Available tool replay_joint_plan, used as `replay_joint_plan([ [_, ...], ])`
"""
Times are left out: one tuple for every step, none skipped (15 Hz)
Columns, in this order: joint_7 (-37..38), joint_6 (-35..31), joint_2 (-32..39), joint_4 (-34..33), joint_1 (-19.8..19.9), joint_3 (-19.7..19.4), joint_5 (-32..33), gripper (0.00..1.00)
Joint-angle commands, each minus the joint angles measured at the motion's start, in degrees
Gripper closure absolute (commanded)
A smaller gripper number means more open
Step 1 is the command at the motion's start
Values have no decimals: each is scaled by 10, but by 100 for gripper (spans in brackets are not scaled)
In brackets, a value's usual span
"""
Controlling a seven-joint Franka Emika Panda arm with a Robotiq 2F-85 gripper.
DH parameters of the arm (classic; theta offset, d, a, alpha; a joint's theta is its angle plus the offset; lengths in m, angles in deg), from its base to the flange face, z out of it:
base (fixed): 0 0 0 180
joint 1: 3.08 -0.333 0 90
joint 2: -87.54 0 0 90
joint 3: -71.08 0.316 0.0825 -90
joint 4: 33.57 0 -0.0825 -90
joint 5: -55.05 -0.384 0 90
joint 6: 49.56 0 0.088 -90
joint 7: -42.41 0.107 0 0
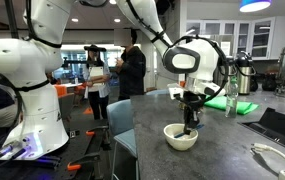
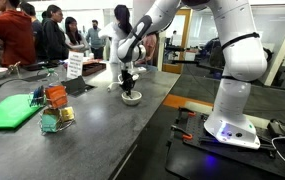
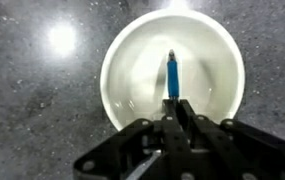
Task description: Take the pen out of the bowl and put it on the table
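Note:
The cream bowl (image 3: pixel 172 70) fills the wrist view and stands on the dark grey table (image 3: pixel 32 100). It also shows in both exterior views (image 1: pixel 180 139) (image 2: pixel 131 98). The blue pen (image 3: pixel 172 75) stands inside the bowl, its middle between my fingers. My gripper (image 3: pixel 172 103) is shut on the pen's middle and reaches down into the bowl (image 1: pixel 189 128) (image 2: pixel 128 88). The pen is too small to make out in the second exterior view.
A green sheet (image 2: pixel 9 110) and small colourful blocks (image 2: pixel 54 108) lie on the table. A laptop (image 1: pixel 280 125) and a white cable (image 1: pixel 272 155) lie near one table edge. People (image 2: pixel 42 35) stand behind the table.

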Motion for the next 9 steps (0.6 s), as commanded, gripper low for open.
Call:
replay_joint_plan([
  [-29, 42, -37, 8, 10, 8, 3, 97],
  [-47, 53, -48, 10, 15, 12, -2, 97],
  [-66, 66, -61, 14, 18, 13, -4, 97],
  [-84, 84, -74, 13, 19, 10, 4, 97],
  [-104, 105, -82, 8, 20, 7, 12, 97],
  [-121, 140, -86, -4, 20, 3, 26, 97],
  [-136, 176, -88, -17, 20, -2, 48, 97],
  [-151, 212, -87, -33, 21, -6, 68, 97],
  [-149, 231, -83, -45, 18, -12, 97, 97],
])
